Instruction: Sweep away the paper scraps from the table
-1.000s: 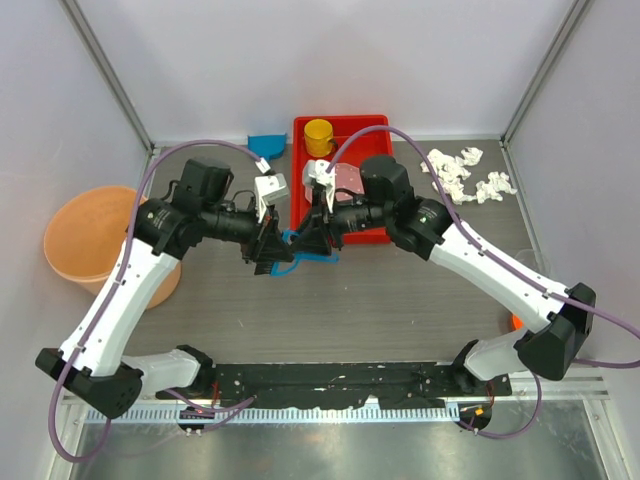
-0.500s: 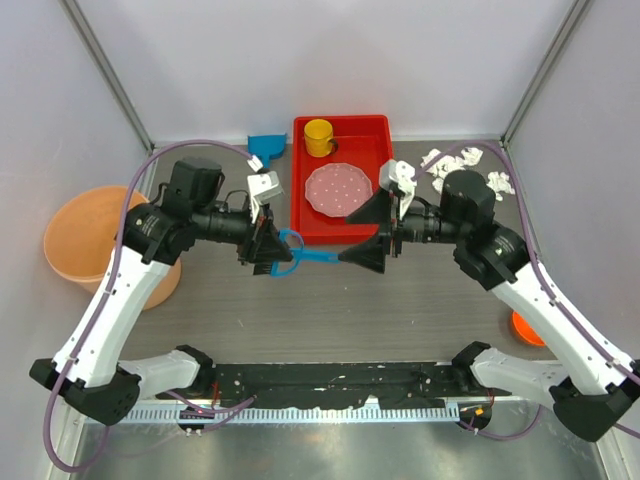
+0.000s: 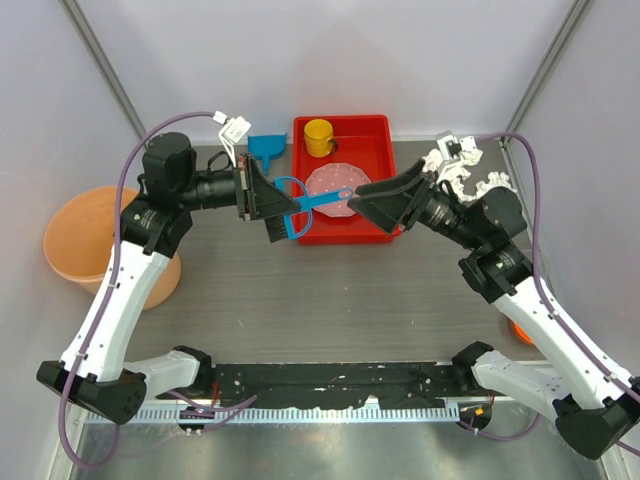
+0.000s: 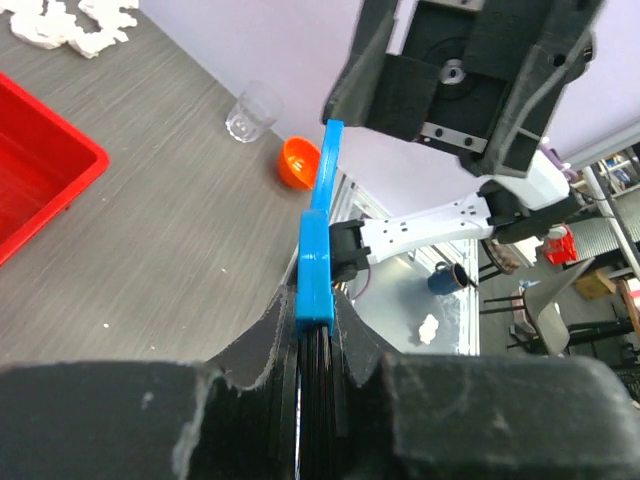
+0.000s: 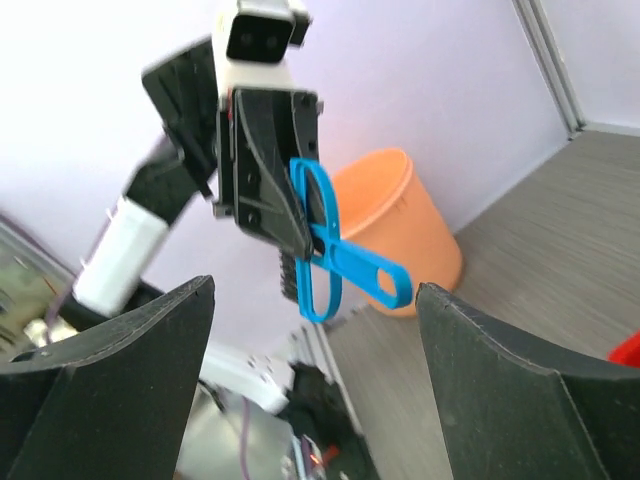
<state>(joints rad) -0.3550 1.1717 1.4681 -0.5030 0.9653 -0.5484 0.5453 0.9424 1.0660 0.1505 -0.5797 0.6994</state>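
**Left arm.** Rises from its base at the near left, bends above the orange bucket (image 3: 95, 240) and reaches level toward the right. The left gripper (image 3: 268, 205) is clamped tight on a blue hand brush (image 3: 296, 222). The left wrist view shows the blue back edge-on between the fingers (image 4: 250, 350), black bristles beneath. The handle points toward the other arm and hangs over the left edge of the red tray (image 3: 340, 122).

**Right arm.** Climbs from the near right, folds at the elbow and reaches leftward, wrist high. The right gripper (image 3: 362, 205) is spread wide and holds nothing. Its fingers (image 3: 385, 188) hang over the tray's right half, facing the brush handle with its end right at the fingertips.

**Paper scraps** (image 3: 470, 172). White crumpled wads clustered at the far right corner of the table (image 3: 350, 290), just behind the right wrist and partly hidden by it.

**Table.** Dark wood-grain surface; carries the tray at the far centre.
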